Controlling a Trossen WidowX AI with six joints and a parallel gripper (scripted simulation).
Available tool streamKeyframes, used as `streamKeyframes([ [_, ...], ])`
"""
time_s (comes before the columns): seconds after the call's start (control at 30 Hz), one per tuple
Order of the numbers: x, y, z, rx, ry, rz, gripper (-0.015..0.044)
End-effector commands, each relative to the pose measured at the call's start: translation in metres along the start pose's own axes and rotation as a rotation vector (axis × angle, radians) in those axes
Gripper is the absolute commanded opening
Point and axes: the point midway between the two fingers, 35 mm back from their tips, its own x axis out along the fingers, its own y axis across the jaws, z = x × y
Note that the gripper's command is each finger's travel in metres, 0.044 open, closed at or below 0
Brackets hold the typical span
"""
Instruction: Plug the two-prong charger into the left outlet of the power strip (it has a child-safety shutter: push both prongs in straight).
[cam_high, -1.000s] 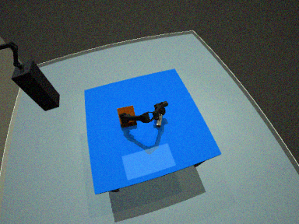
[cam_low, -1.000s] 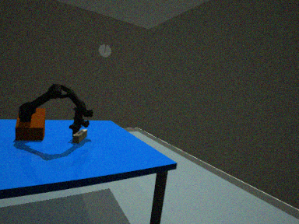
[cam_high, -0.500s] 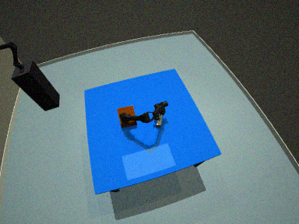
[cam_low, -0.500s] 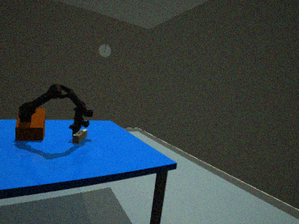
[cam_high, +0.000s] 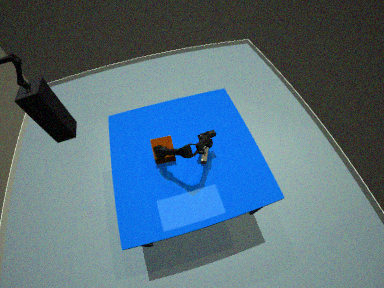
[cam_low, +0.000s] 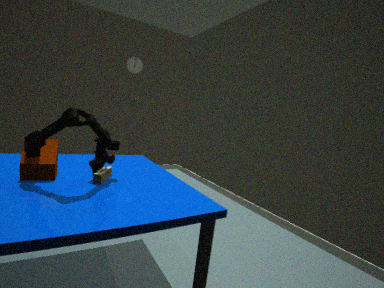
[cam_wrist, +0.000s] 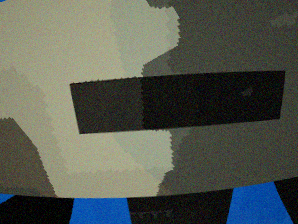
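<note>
The power strip is a small pale beige block on the blue table. My gripper is open, pointing down at the strip from just above it. In the wrist view a dark finger shows at each bottom corner. Between them is a dark shape, with strips of blue on both sides; it may be the charger, but I cannot tell for sure. The prongs and the outlets are hidden or too small to see, so I cannot tell how the charger sits in the strip.
The arm stands on an orange block on the blue table. A pale surface with a dark slot, seemingly the power strip seen close up, fills most of the wrist view. A dark box stands well away from the table.
</note>
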Motion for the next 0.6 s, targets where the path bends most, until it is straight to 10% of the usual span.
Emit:
streamKeyframes([
  [0.0,0.0002,-0.0001,-0.0009,0.002,-0.002,-0.001,0.044],
  [0.57,0.0007,0.0002,-0.0066,0.011,-0.011,0.0,0.044],
])
